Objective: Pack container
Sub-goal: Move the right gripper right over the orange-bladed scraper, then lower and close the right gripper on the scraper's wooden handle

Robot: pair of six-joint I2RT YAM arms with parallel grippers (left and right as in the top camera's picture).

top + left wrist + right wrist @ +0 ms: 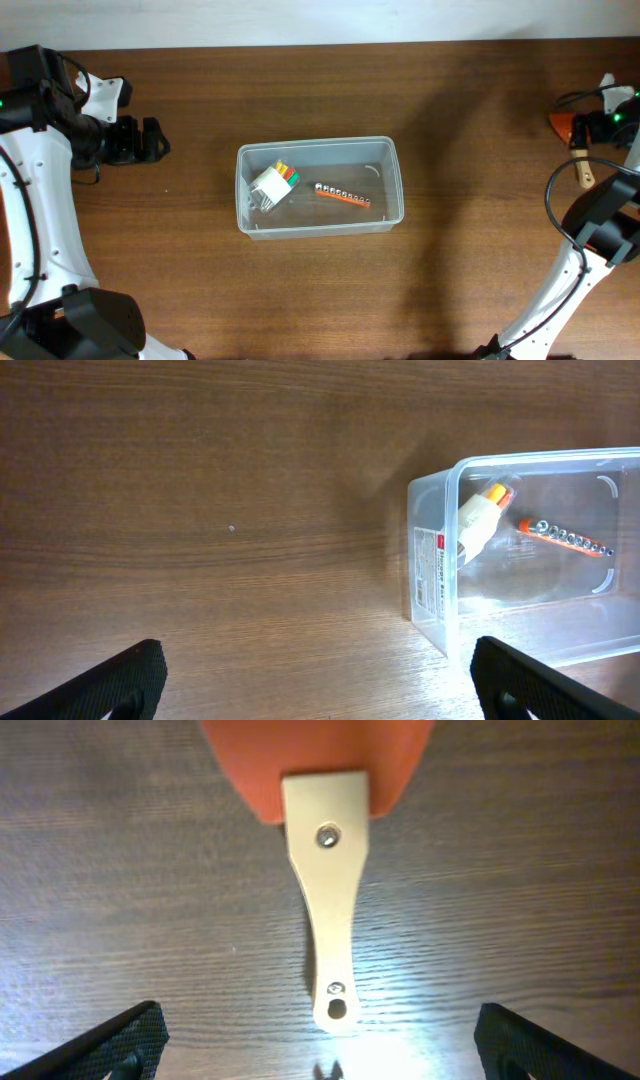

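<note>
The container [318, 142] is a clear plastic tub at the table's middle. In it lie a white holder with coloured bits [272, 184] and an orange strip of sockets [343, 195]. The left wrist view shows the tub's near wall [432, 560], the holder [478, 520] and the strip [560, 540]. My left gripper [155, 140] is open and empty left of the tub, over bare wood [320, 680]. My right gripper [592, 128] is open at the far right, above a scraper with an orange blade [320, 760] and a pale handle [328, 920], its fingers [320, 1040] wide on both sides of the handle's end.
The scraper [580, 165] lies near the table's right edge. Black cables of the right arm loop next to it. The table's back edge meets a white wall. Brown wood lies between both arms and the tub.
</note>
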